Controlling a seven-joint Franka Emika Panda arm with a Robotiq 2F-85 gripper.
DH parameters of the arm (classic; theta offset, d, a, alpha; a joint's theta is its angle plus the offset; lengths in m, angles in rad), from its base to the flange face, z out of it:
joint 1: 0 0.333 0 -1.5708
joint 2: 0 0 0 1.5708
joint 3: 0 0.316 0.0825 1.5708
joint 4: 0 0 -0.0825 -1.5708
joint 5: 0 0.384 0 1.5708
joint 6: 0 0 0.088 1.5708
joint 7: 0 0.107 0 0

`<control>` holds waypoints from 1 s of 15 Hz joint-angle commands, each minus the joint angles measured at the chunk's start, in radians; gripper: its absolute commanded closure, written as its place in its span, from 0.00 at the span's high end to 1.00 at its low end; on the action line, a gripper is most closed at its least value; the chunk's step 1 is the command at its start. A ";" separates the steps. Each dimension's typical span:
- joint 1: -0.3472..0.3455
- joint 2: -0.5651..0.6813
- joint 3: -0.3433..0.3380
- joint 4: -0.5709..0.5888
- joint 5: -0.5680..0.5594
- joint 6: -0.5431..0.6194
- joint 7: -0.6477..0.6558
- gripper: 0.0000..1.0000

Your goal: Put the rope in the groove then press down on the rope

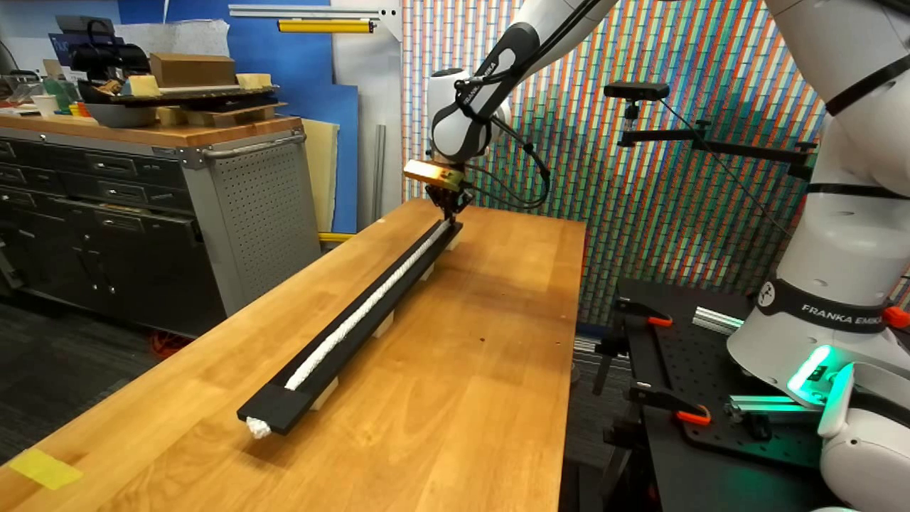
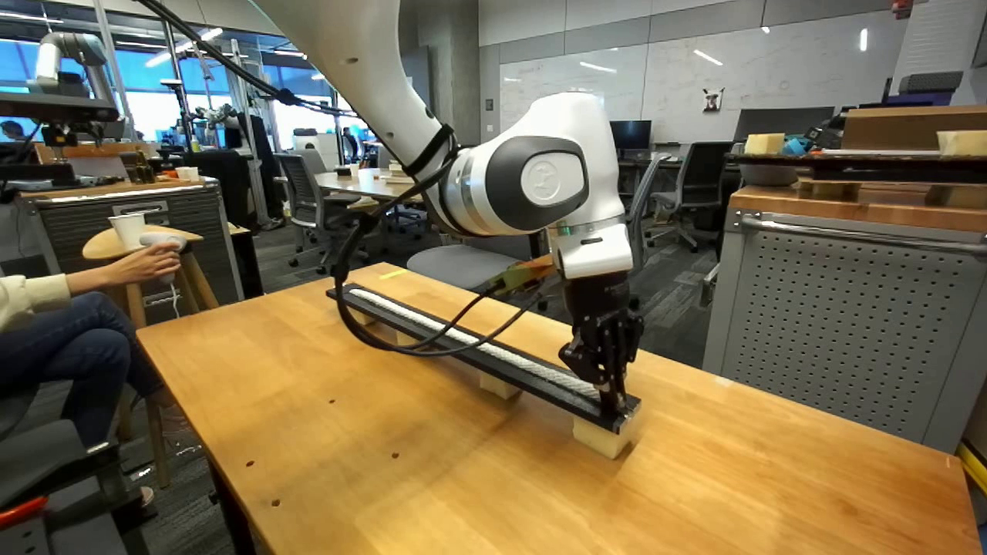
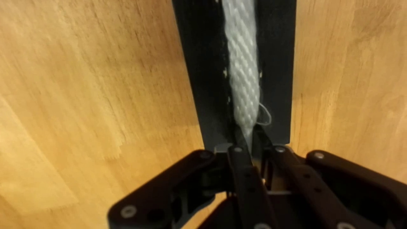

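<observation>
Rope [image 1: 370,302] lies along the groove [image 3: 226,87] in the black bar [image 1: 276,408]; tool [image 3: 250,135] at the bar's end, pinching the rope.

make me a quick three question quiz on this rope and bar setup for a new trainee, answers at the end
1. Multiple choice: how does the black bar sit on the table?
A) flat against it
B) raised on pale blocks
C) standing on end
2. Fill the gap: in the wrist view, the white rope narrows as it runs in between the ____ of the gripper.
3. True or false: the gripper is at the middle of the bar.

Key: 1 B; 2 fingers; 3 false, it is at one end.
</observation>
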 commanded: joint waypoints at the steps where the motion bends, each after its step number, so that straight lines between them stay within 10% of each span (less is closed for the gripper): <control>1: -0.013 0.032 0.000 0.065 0.019 -0.027 -0.042 0.03; 3: -0.013 0.033 0.000 0.067 0.018 -0.030 -0.048 0.04; 5: -0.012 0.033 -0.002 0.066 0.015 -0.039 -0.056 0.34; 15: 0.011 -0.038 -0.009 0.007 0.001 -0.014 -0.091 1.00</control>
